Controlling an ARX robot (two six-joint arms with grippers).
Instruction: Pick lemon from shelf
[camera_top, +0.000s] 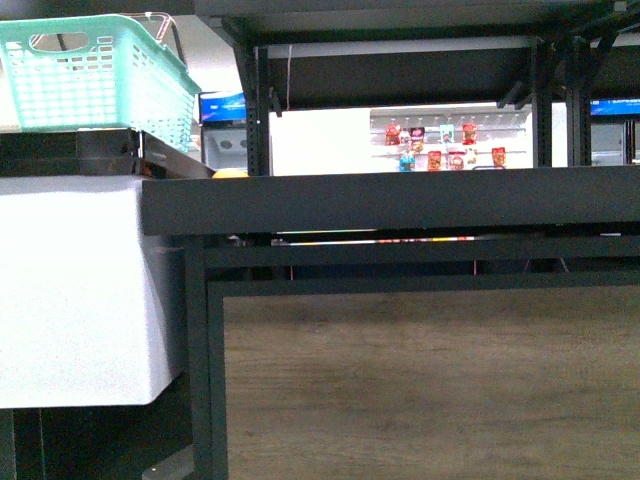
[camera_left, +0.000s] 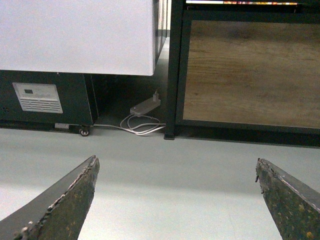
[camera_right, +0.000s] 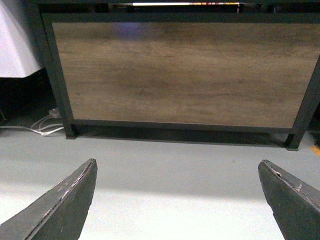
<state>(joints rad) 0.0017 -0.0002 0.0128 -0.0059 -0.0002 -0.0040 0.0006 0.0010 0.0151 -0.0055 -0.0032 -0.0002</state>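
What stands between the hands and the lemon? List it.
The shelf itself. Only a yellow sliver of the lemon shows above the raised front lip. The left hand and right hand, both open, sit low facing the wood panel beneath that tier, so tier and lip lie between.

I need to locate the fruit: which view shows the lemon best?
The front view: a yellow sliver, likely the lemon, peeks over the shelf lip. Both wrist views face the floor and wooden panel; no lemon.
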